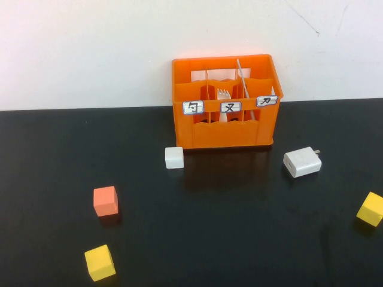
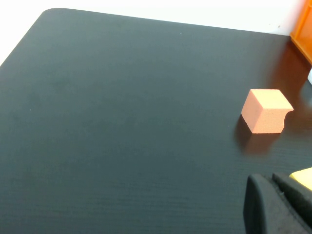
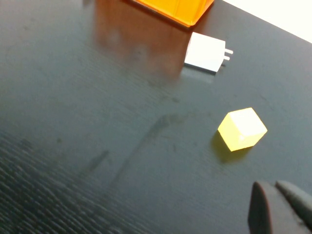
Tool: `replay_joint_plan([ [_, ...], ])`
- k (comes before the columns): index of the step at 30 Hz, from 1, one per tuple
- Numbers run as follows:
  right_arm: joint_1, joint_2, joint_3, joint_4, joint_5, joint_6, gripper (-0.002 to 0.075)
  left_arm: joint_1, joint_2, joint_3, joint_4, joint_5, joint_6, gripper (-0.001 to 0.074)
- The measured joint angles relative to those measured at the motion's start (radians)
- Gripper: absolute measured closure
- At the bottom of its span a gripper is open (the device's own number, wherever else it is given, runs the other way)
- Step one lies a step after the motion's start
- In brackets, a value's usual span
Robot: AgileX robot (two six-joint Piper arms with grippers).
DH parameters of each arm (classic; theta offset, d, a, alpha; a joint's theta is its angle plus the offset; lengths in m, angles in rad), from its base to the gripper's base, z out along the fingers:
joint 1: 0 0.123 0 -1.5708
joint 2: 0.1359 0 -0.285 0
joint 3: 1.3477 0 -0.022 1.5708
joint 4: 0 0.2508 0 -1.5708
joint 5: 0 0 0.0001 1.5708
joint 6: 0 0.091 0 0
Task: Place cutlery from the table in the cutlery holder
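Standing in the holder (image 1: 227,134), fork (image 1: 224,95) and knife (image 1: 244,84) look done; left gripper (image 2: 280,204) and right gripper (image 3: 280,207) hover well over the worktop (image 1: 239,239), fingers narrow.

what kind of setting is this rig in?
Likely a lab test bench, not a kitchen: bare black table against a plain white wall, foam-like cubes, a labelled orange cutlery holder. Left gripper, right gripper parked in the air.

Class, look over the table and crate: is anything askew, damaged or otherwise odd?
The orange cube has a notch missing from one corner. In the cutlery holder the knife leans; the fork stands upright. Left hand and right hand hover near yellow cubes.
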Motion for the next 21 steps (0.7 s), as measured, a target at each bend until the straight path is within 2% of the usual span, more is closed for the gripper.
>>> replay_joint_plan([
  [9,-0.014,0.0,0.0,0.002,0.0,0.0,0.0728,0.0,0.0,0.0,0.0,0.0,0.0,0.0736],
  [18,-0.275,-0.051,0.003,0.001,-0.004,0.0,0.0728,0.0,0.0,0.0,0.0,0.0,0.0,0.0736],
  [21,-0.337,-0.104,0.035,0.001,-0.096,0.0,0.0728,0.0,0.0,0.0,0.0,0.0,0.0,0.0736],
])
